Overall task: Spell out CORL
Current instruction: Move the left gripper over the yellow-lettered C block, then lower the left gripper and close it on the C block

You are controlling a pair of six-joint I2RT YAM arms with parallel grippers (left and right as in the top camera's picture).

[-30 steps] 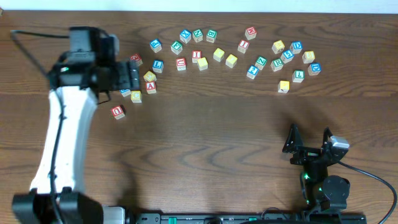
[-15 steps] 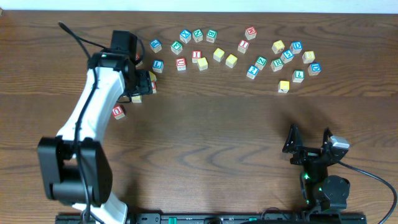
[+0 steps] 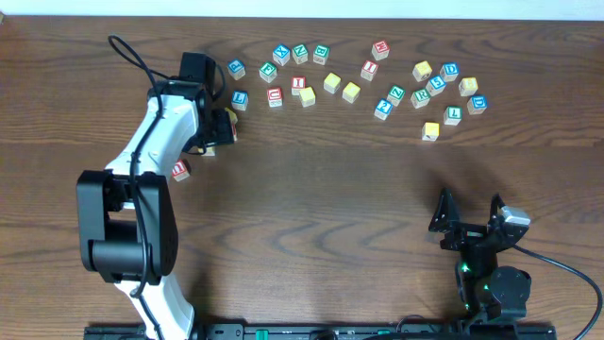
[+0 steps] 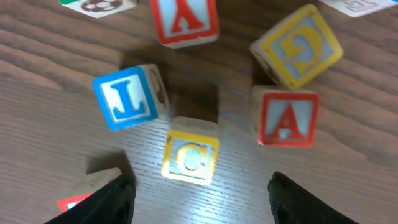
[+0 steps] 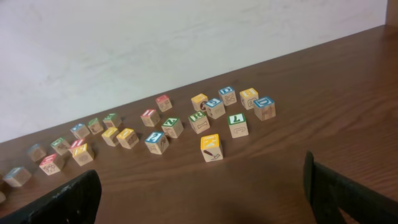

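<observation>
- Dark wood-grain table (image 3: 330, 208), letter cubes (image 3: 351, 92) scattered along far side.
- Yellow-framed C cube (image 4: 189, 158) is bracketed at far left by left gripper (image 4: 199, 183), fingers spread, nothing held; blue L cube (image 4: 127, 96) just beside.
- Right gripper (image 3: 469, 215) is parked near right, spread, empty.
- C cube judged light, rigid, smooth painted wood; best pinched on opposite flat sides.

Left claw (image 4: 200, 186) cropped, red block (image 4: 81, 198) half-hidden
</observation>
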